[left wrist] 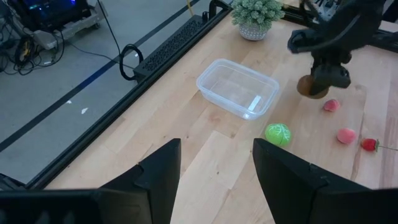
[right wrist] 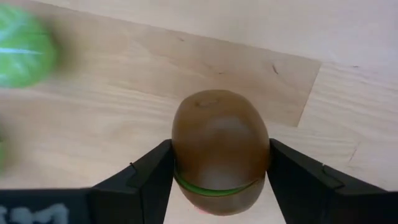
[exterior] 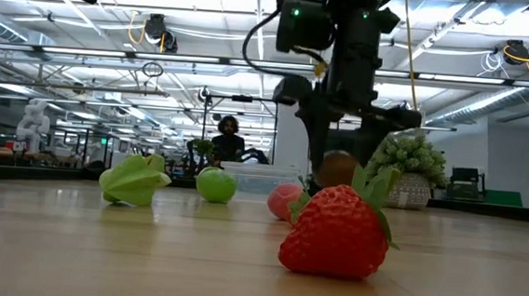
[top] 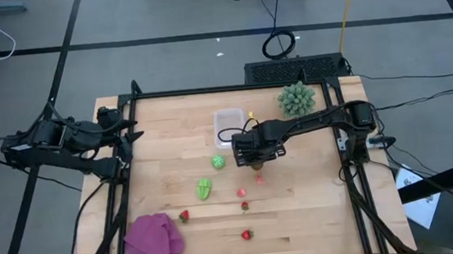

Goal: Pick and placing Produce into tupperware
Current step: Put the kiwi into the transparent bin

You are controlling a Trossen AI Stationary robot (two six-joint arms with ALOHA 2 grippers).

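At the far left edge of the table the left gripper (top: 126,140) waits with its fingers (left wrist: 158,171) spread apart and nothing between them.

Near the table's middle sit the loose pieces of produce: a ridged light green piece (top: 204,188), a round green ball (top: 218,161) just right of it and farther back, and small strawberries (top: 247,235) scattered along the near side. The tupperware (top: 228,127) stands empty at the far middle, just behind the green ball.

Right of the ball, the right gripper (right wrist: 217,177) pinches the brown kiwi (right wrist: 219,149) between its two fingers, one pressed to each flank. In the low view the kiwi hangs just clear of the wood.

The fruit is smooth and egg-shaped, so it may well squirt out of the fingers if they squeeze off-centre or the arm swings fast. The carry to the container passes close to the green ball, and a low path could knock that ball rolling. The light container could slide or tip if the fruit or a finger catches its rim on release.
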